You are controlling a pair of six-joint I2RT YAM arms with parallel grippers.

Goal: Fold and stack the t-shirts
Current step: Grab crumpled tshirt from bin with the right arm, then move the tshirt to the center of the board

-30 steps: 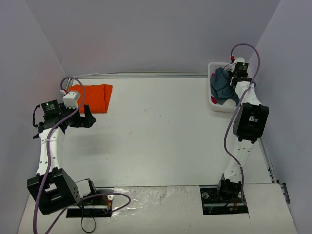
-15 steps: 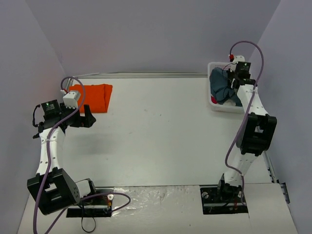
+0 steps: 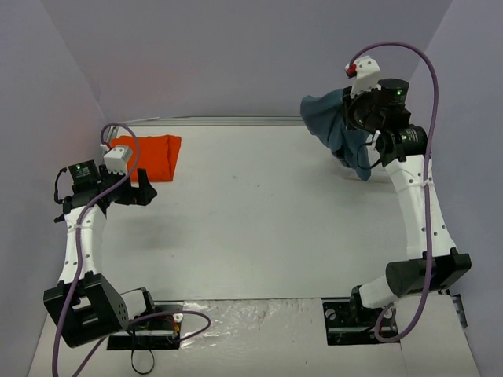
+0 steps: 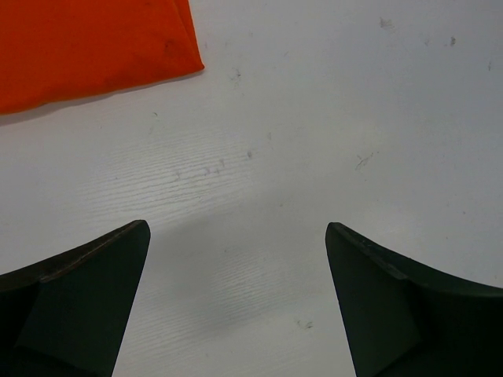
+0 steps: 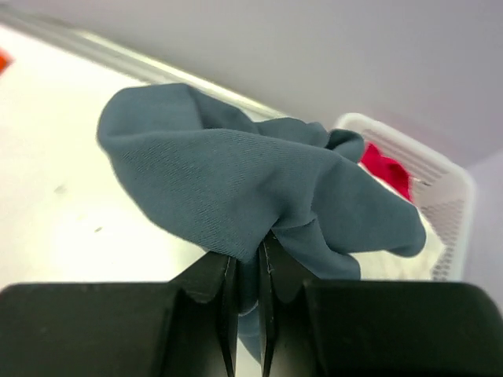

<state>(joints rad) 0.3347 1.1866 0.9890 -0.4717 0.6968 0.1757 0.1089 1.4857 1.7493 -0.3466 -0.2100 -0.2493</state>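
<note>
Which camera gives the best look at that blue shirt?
The right wrist view: the blue shirt fills much of it, pinched in the right pincer. The top view shows it small, dangling; the left wrist view misses it.

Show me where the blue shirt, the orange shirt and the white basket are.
blue t-shirt (image 3: 326, 118), top view, middle of the hanging bunch.
orange t-shirt (image 3: 151, 155), top view, centre of the cloth.
white basket (image 5: 449, 206), right wrist view, its mesh side wall.

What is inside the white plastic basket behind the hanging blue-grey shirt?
A red garment shows inside the white slotted plastic basket, with white cloth near it. The slate-blue cloth t-shirt, pinched in the right gripper, covers the basket's left part, so anything there is hidden.
</note>
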